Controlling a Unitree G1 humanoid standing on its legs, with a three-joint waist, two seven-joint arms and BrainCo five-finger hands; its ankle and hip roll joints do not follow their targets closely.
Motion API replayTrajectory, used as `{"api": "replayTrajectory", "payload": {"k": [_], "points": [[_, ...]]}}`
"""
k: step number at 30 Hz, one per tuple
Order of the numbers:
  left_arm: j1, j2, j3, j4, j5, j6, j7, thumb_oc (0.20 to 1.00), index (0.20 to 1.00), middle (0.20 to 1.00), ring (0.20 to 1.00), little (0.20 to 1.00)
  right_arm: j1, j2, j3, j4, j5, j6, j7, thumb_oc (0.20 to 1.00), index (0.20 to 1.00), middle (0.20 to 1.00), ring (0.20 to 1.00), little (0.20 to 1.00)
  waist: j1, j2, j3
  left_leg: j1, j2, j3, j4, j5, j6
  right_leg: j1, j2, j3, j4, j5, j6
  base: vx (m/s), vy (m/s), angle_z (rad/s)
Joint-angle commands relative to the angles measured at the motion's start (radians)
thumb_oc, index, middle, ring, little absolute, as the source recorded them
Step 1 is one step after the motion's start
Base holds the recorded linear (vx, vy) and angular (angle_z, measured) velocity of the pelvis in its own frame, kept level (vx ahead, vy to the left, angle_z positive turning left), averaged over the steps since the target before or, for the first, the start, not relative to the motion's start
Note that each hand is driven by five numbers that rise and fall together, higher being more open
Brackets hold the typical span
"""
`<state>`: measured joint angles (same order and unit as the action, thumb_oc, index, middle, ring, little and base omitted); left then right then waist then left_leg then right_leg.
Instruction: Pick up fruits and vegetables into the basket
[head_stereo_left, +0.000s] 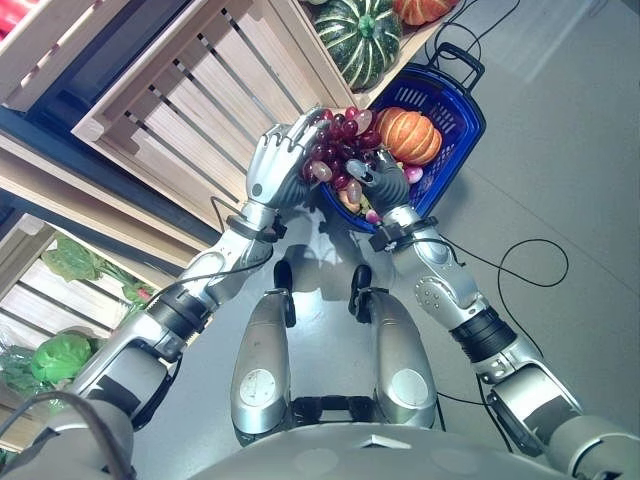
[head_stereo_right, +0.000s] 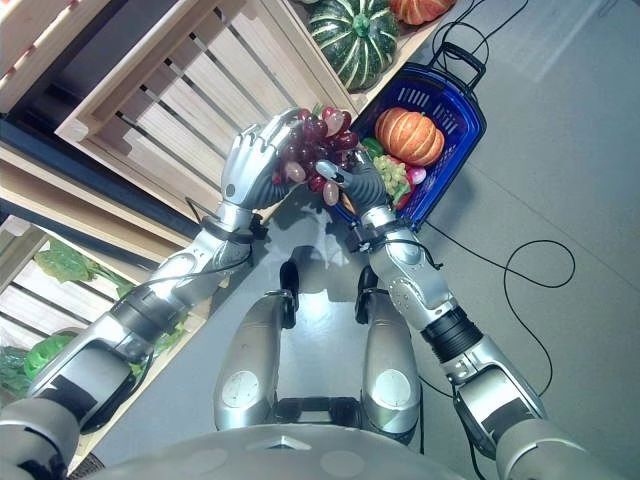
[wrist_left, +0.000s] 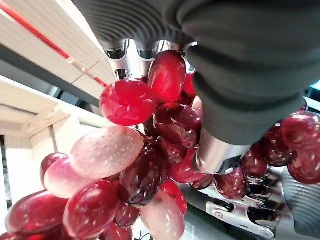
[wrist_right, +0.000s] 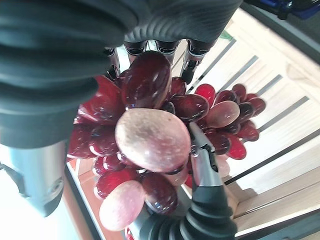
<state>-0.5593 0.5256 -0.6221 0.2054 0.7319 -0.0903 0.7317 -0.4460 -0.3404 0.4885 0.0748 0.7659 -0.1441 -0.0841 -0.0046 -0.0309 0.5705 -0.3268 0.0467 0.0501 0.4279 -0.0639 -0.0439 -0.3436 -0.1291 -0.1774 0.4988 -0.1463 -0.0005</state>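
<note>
Both hands are on one bunch of red grapes (head_stereo_left: 335, 150), held up between them at the near rim of the blue basket (head_stereo_left: 462, 125). My left hand (head_stereo_left: 277, 165) cups the bunch from the crate side, fingers curled over the top of it. My right hand (head_stereo_left: 381, 185) rests open against it from the other side; in the right wrist view its fingers (wrist_right: 150, 47) are not yet closed on the grapes. The left wrist view shows grapes packed tight against the palm, a few paler pink ones mixed with the dark red.

The basket sits on the grey floor (head_stereo_left: 560, 180), black handle (head_stereo_left: 462, 55) on its far end. Inside it I see an orange pumpkin (head_stereo_left: 408, 135) and, in the right eye view, a bunch of green grapes (head_stereo_right: 390, 175) beside it.

A green striped squash (head_stereo_left: 360, 35) lies on the wooden shelf (head_stereo_left: 210, 90) just beyond the basket. Leafy greens (head_stereo_left: 60, 355) sit in a lower crate to my left.
</note>
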Motion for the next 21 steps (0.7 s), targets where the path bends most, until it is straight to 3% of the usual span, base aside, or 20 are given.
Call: {"api": "replayTrajectory", "payload": {"k": [1, 8, 9, 10, 21], "points": [[-0.066, -0.006, -0.011, -0.162, 0.043, -0.028, 0.011, 0.200, 0.200, 0.200, 0.200, 0.200, -0.062, 0.020, 0.012, -0.069, 0.011, -0.004, -0.017, 1.000, 1.000, 1.000, 1.000, 1.000, -0.013, -0.023, -0.051, 0.060, -0.057, 0.115, 0.005, -0.106, 0.068, 0.051, 0.015, -0.005, -0.073, 0.042, 0.047, 0.00, 0.000, 0.00], [-0.093, -0.007, -0.035, -0.185, 0.043, -0.038, -0.050, 0.200, 0.200, 0.200, 0.200, 0.200, -0.085, 0.029, 0.022, -0.044, 0.020, 0.072, -0.042, 1.000, 1.000, 1.000, 1.000, 1.000, -0.009, -0.027, -0.053, 0.064, -0.059, 0.114, -0.001, -0.105, 0.071, 0.054, 0.016, -0.005, -0.077, 0.047, 0.049, 0.00, 0.000, 0.00], [-0.100, -0.007, -0.036, -0.191, 0.039, -0.037, -0.060, 0.200, 0.200, 0.200, 0.200, 0.200, -0.089, 0.030, 0.026, -0.041, 0.012, 0.084, -0.039, 0.928, 0.928, 0.928, 0.928, 0.928, -0.008, -0.027, -0.053, 0.063, -0.060, 0.114, -0.002, -0.104, 0.071, 0.053, 0.017, -0.005, -0.078, 0.049, 0.049, 0.00, 0.000, 0.00], [-0.106, -0.006, -0.038, -0.197, 0.038, -0.033, -0.067, 0.200, 0.200, 0.200, 0.200, 0.200, -0.096, 0.032, 0.030, -0.037, 0.007, 0.097, -0.034, 0.200, 0.200, 0.200, 0.200, 0.200, -0.008, -0.028, -0.052, 0.063, -0.060, 0.113, -0.003, -0.105, 0.072, 0.053, 0.017, -0.005, -0.079, 0.049, 0.050, -0.01, -0.003, 0.04], [-0.145, -0.001, -0.053, -0.229, 0.029, -0.029, -0.143, 0.200, 0.200, 0.200, 0.200, 0.200, -0.156, 0.049, 0.047, -0.052, 0.016, 0.139, -0.031, 0.200, 0.200, 0.200, 0.200, 0.200, 0.001, -0.035, -0.051, 0.065, -0.059, 0.108, -0.008, -0.107, 0.072, 0.059, 0.018, -0.010, -0.089, 0.058, 0.056, -0.01, -0.011, 0.02]]}}
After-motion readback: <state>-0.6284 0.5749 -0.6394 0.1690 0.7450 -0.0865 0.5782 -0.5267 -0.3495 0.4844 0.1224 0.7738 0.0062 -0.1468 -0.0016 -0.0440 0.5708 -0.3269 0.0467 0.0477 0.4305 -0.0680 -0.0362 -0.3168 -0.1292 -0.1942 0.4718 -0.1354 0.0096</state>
